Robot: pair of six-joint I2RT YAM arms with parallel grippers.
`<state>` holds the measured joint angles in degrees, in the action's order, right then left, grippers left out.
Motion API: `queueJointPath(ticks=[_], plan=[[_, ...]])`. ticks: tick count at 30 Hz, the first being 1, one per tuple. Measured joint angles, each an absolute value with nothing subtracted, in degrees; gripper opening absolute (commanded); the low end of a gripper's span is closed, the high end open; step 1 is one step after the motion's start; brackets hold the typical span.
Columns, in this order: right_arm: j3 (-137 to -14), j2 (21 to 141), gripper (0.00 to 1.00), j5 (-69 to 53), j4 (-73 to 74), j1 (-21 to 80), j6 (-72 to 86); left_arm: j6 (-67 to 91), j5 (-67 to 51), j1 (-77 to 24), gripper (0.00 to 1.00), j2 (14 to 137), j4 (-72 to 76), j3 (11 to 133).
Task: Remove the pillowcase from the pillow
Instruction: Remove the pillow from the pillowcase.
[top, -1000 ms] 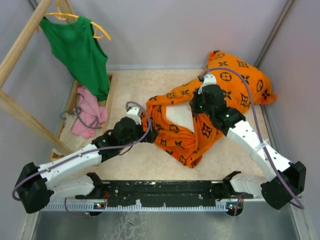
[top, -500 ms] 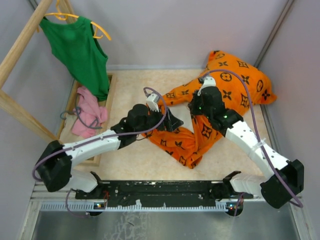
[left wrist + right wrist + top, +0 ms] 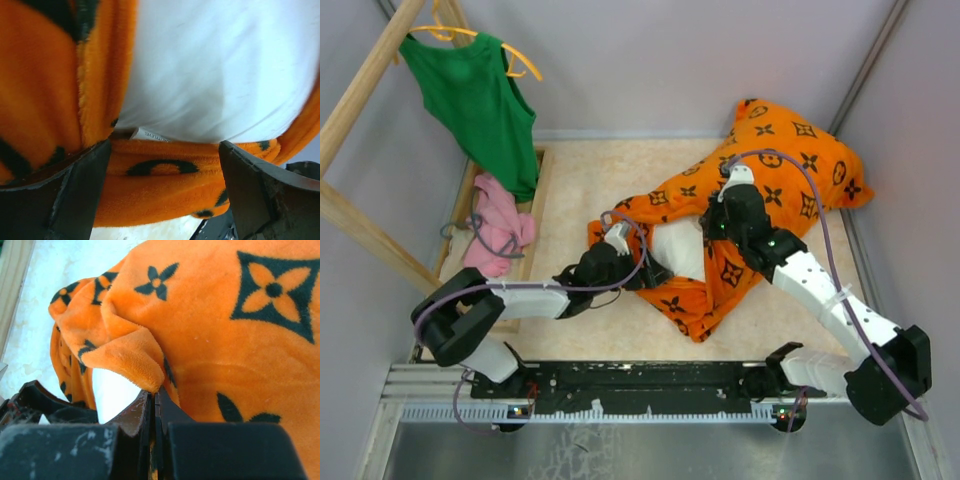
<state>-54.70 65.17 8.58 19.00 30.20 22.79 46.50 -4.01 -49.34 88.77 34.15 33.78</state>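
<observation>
Step in hand: opening up the mouth; the pillow [image 3: 678,245] sits mid-table, a white patch bare through the opening of the pillowcase [image 3: 790,160]; the rest of it I'd guess is inside the orange bulk running to the far right corner; call it early, most of the cover is on.

Left gripper [image 3: 164,165]: jaws spread wide, gripping nothing; it's at the near-left side of the opening; in the wrist view the case's lower hem lies across the gap, with the pillow's white face right behind and a small tag [image 3: 150,135] peeking just above the hem.

Right gripper [image 3: 155,395]: jaws pressed together, pinching a fold of the pillowcase rim; in the top view it sits on the right side of the bare white patch.

Next move, my read: you need one gripper on white only, the other on orange only; closing the left where it is would likely catch the hem too; push past the hem and bite the pillow corner; then draw it out toward near-left while the right holds the rim back; watch the fuzzy fold slipping from the right pinch.
</observation>
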Motion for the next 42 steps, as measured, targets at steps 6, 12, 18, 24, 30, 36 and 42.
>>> queueJointPath(ticks=[6,12,18,24,30,36,42], plan=[[-50.78,64.86,0.0,8.34,15.99,30.2,24.73,49.54,-1.56,-49.34,0.96,83.53,28.6,29.56],[-48.8,64.86,0.0,7.84,14.06,30.22,28.18,48.38,-1.91,-49.34,0.98,81.43,16.21,35.44],[-50.37,64.86,0.0,9.54,15.09,31.66,29.23,44.66,-2.87,-48.64,0.99,81.25,0.86,45.6],[-50.48,64.86,0.0,10.83,15.22,33.82,30.59,43.7,-5.63,-47.7,1.0,76.73,0.14,44.01],[-50.48,64.55,0.0,12.43,16.36,35.73,30.98,47.22,-12.56,-46.72,0.93,79.42,13.06,40.36],[-50.48,61.69,0.0,14.11,17.98,36.27,30.7,49.01,-18.65,-46.89,0.94,84.58,20.75,41.41],[-50.48,61.41,0.0,14.48,18.74,36.27,30.7,49.6,-16.91,-46.96,0.94,84.58,21.58,43.03]])
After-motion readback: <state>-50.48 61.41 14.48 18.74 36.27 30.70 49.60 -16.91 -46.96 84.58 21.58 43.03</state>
